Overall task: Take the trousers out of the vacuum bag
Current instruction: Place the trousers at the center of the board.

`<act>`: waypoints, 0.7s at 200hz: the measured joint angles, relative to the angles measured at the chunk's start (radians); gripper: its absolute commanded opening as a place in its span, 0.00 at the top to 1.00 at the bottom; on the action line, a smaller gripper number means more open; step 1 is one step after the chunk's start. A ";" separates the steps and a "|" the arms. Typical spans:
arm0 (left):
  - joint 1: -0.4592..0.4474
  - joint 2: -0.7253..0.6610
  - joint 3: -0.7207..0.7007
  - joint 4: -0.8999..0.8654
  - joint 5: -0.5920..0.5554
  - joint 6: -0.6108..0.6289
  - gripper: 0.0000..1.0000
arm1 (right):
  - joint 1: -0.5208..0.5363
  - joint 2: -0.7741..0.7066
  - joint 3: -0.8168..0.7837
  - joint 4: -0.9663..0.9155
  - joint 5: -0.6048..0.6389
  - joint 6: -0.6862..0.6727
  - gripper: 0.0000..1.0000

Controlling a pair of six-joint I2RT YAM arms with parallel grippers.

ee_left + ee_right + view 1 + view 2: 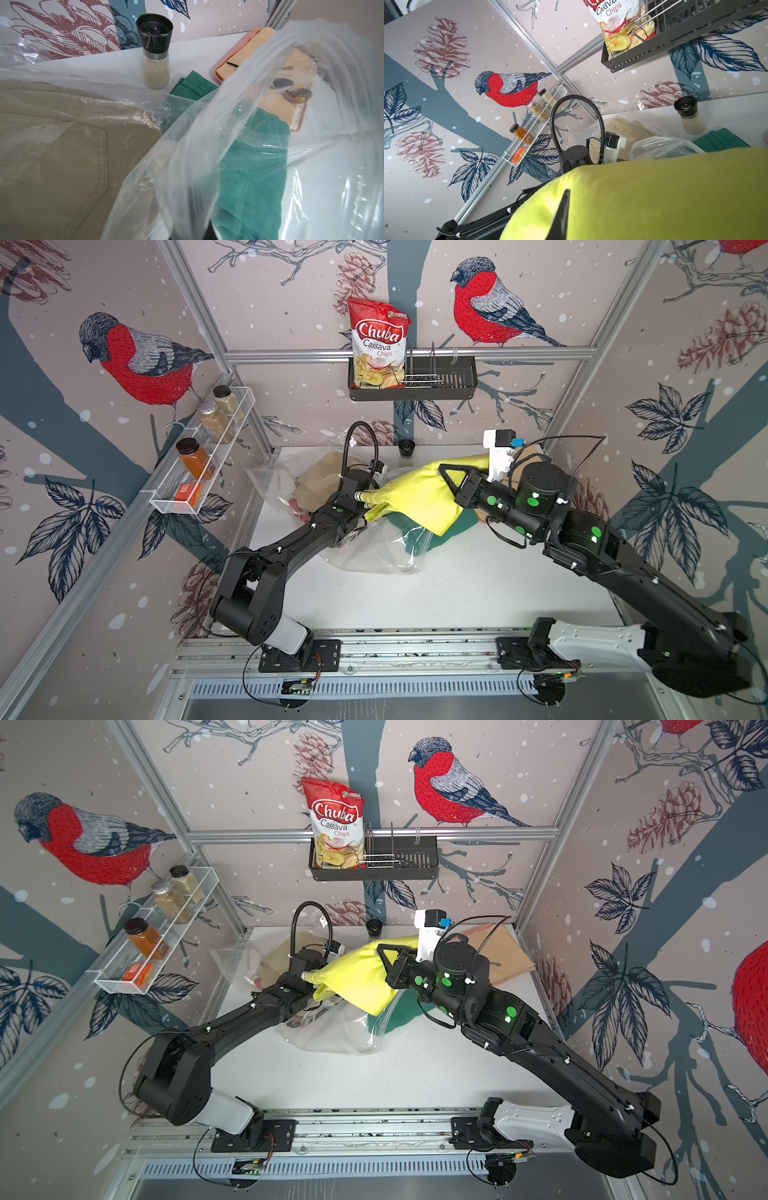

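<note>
**Right pincer (446, 472) holding yellow fabric trousers (419, 497) aloft**

The right pincer is clamping their upper end. Their long axis is slanting down toward the left pincer (207, 231), which is pinching the crinkly clear plastic vacuum bag (374, 547) by its edge. The tail is hanging just beside the left pincer, so the pull should be heading away from it.

2 obstacles at rear: grinder (155, 52), peach cloth (245, 54); tbl (478, 593) front free.
</note>
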 measured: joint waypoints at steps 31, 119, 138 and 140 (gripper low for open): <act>0.000 -0.080 -0.028 0.002 -0.038 0.007 1.00 | -0.011 -0.010 0.004 -0.007 0.027 -0.006 1.00; 0.006 -0.304 -0.024 -0.092 -0.182 0.009 1.00 | -0.135 -0.010 0.063 -0.007 0.035 -0.054 1.00; 0.013 -0.364 -0.011 -0.141 -0.209 0.013 1.00 | -0.181 -0.001 0.074 -0.007 0.019 -0.055 1.00; 0.013 -0.368 -0.011 -0.145 -0.210 0.013 1.00 | -0.183 0.000 0.075 -0.006 0.018 -0.055 1.00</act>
